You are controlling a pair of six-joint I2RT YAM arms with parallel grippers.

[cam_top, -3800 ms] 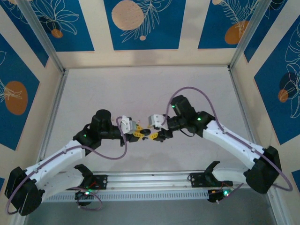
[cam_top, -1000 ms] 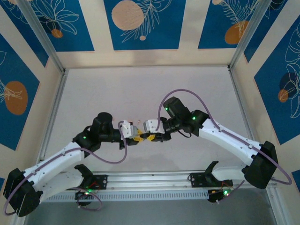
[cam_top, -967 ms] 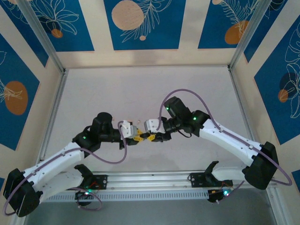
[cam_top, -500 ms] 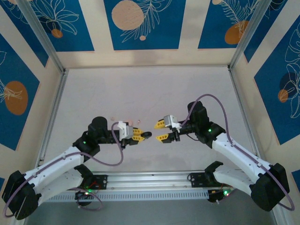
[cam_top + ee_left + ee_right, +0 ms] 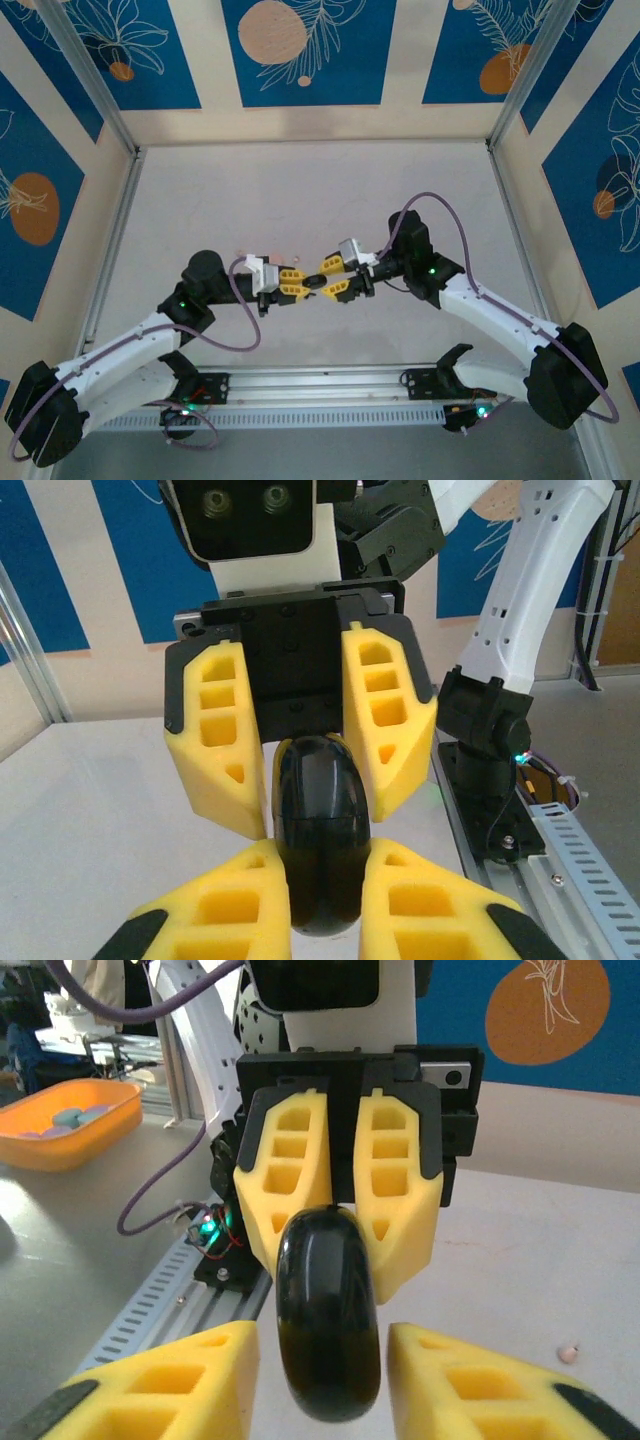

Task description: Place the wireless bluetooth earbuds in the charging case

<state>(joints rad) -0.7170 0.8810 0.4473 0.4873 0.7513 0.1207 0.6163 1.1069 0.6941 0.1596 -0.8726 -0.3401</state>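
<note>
The charging case [image 5: 313, 283] is a glossy black oval pod with its lid down along a thin seam; it hangs above the table's middle. My left gripper [image 5: 299, 285] is shut on it, its yellow pads [image 5: 215, 910] pressed on both sides of the case [image 5: 320, 830]. My right gripper [image 5: 329, 281] faces it from the right. Its pads [image 5: 480, 1380] straddle the free end of the case [image 5: 330, 1330] with a gap on each side, so it is open. A tiny pale pinkish bit [image 5: 568, 1353] lies on the table; I cannot tell whether it is an earbud.
An aluminium rail [image 5: 320, 385] runs along the near edge between the arm bases. An orange tray [image 5: 70, 1125] with bluish pieces sits off the table beyond the rail. Patterned walls close in the left, back and right sides.
Half a second ago the right gripper stood apart to the right with wide jaws. It has come back left over the case's end and narrowed. The left gripper keeps its hold.
</note>
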